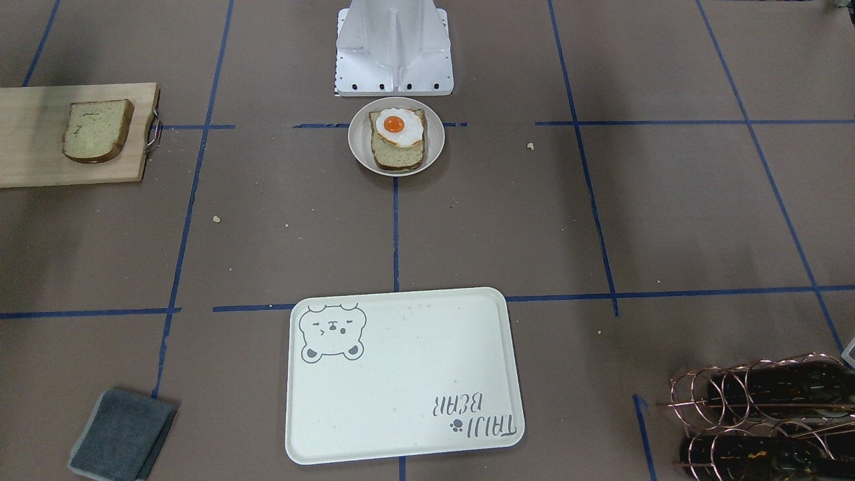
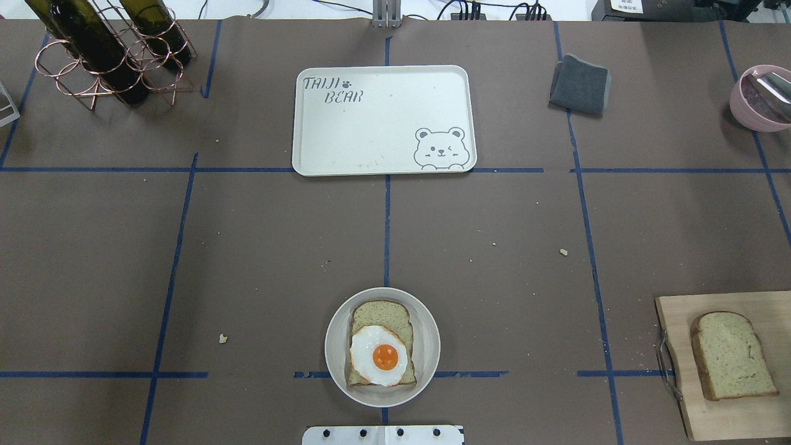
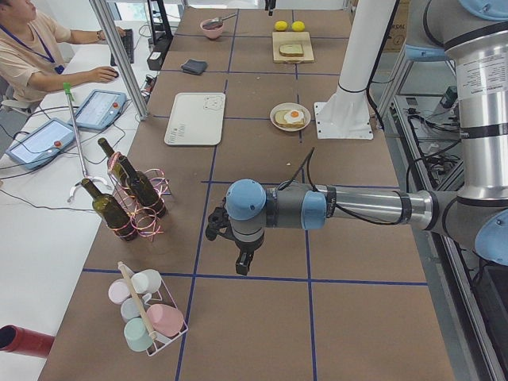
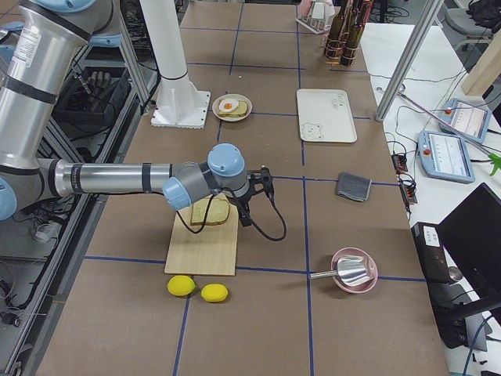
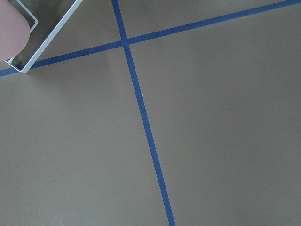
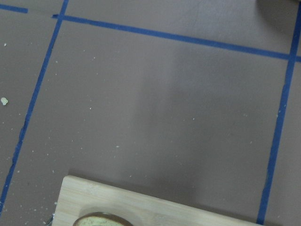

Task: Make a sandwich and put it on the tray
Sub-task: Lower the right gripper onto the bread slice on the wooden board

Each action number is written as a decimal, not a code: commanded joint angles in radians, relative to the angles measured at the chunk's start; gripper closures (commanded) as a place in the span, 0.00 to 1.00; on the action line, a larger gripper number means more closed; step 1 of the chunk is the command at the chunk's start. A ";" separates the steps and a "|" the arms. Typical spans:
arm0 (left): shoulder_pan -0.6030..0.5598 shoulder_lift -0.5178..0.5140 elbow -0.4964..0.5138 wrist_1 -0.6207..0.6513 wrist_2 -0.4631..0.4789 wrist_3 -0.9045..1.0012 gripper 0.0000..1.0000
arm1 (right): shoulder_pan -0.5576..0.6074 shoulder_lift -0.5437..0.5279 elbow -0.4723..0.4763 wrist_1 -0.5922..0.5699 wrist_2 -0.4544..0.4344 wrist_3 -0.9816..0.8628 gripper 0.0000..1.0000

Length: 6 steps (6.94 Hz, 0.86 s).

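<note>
White egg (image 2: 378, 355) over half-hidden bread (image 2: 380, 314)

- Silver-grey tubes and light-blue joint caps (image 3: 244, 199) make up the left arm (image 3: 357, 208) and right arm (image 4: 109, 177).
- Thin black cables (image 4: 275, 210) trail off both forearms.
- Black left gripper (image 3: 241, 262) and right gripper (image 4: 246, 213).
- White pedestal (image 1: 394, 47), dark screws (image 1: 382, 87) edging its base.

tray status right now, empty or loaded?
Empty: the tray shows only its bear drawing and lettering. The egg-topped bread sits in the bowl near the robot's base, apart from the tray.
</note>
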 commanded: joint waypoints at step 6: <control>0.000 0.000 -0.006 -0.011 -0.016 0.002 0.00 | -0.342 -0.167 -0.162 0.725 -0.164 0.709 0.22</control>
